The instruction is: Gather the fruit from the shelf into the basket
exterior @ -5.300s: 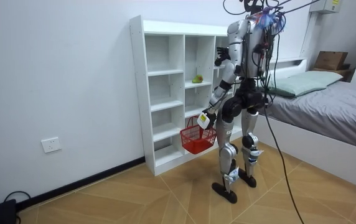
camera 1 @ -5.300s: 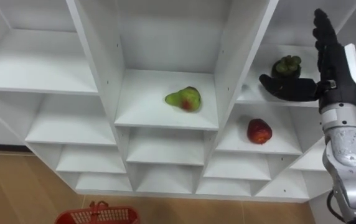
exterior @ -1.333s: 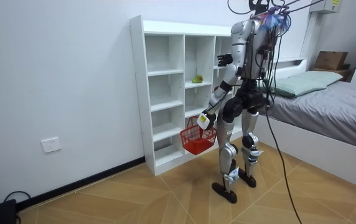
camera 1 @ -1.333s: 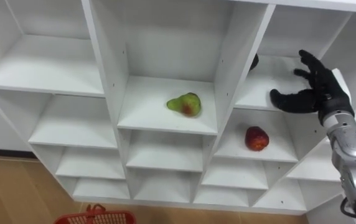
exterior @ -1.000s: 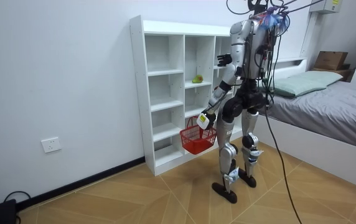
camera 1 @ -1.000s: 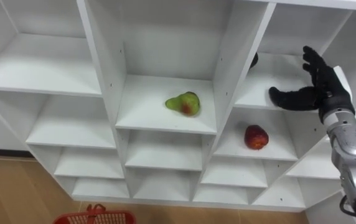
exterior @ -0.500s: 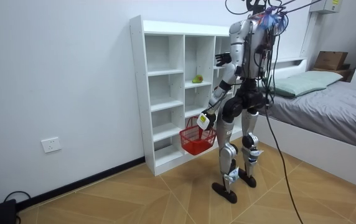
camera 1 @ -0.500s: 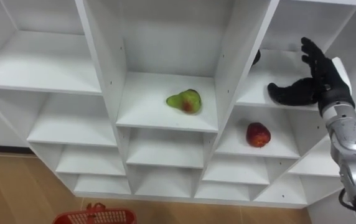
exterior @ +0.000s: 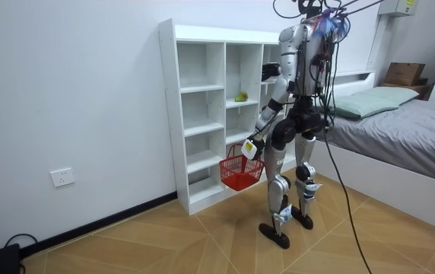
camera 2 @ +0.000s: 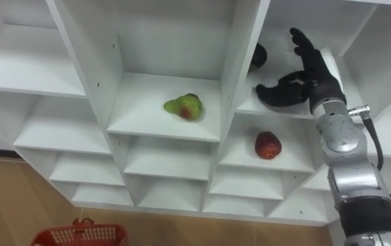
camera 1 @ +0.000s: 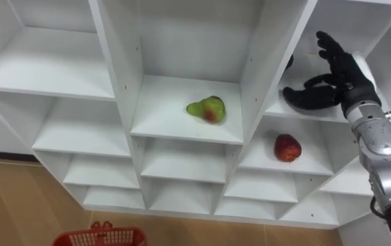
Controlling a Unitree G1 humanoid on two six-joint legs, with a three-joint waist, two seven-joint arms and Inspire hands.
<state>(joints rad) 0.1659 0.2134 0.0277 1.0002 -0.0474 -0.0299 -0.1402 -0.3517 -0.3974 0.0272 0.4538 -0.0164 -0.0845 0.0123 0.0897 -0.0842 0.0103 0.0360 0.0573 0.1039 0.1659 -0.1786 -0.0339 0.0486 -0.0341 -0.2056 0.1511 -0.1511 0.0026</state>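
A green-red pear (camera 1: 206, 109) lies in the middle compartment of the white closet (camera 1: 115, 82). One compartment to its right and lower sits a red apple (camera 1: 287, 147). A dark round fruit (camera 2: 258, 55) rests at the back left of the upper right compartment, half hidden by the divider. My right hand (camera 1: 332, 78) is open inside that compartment, fingers spread, thumb pointing left, a short gap from the dark fruit. My left hand (exterior: 249, 145) hangs low, shut on the handle of a red basket (exterior: 240, 170).
I stand facing the closet (exterior: 202, 114), close to its right columns. The basket's rim (camera 1: 100, 237) shows low over the wooden floor. A bed (exterior: 400, 122) stands behind me at the room view's right.
The dark fruit, beside my thumb 5.3 s ago, now lies at the compartment's back left. Over the last second my right hand has shifted left toward it. The basket hand has stayed put.
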